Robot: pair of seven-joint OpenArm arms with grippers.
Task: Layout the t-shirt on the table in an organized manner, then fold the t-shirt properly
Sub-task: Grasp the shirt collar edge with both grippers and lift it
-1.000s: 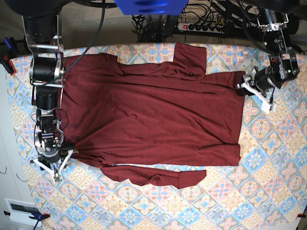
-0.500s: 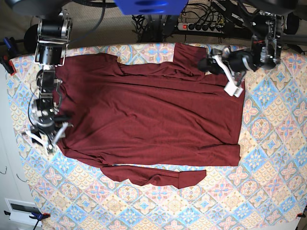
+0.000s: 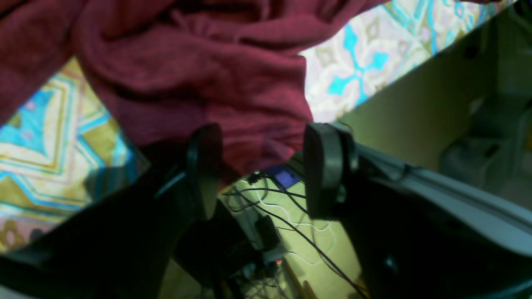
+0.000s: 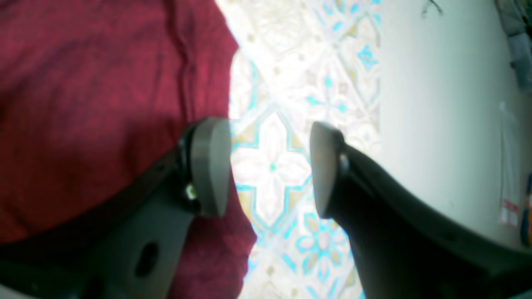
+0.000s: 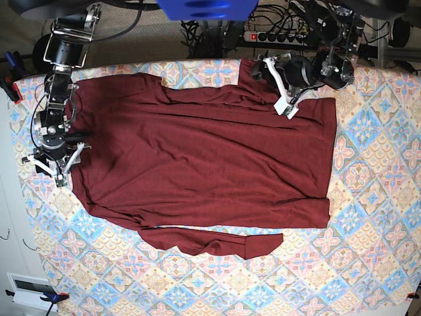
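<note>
While the maroon long-sleeved t-shirt [image 5: 204, 151] lies spread flat on the counter [image 5: 368, 217], both sets of fingers stand wide — left fingers [image 3: 322, 166] over its folded sleeve, right fingers [image 4: 210, 166] straddling its edge — holding nothing.

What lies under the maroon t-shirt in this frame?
The t-shirt lies flat on the table, whose tile-pattern cloth shows all around it. Whatever sits beneath the fabric is covered.
</note>
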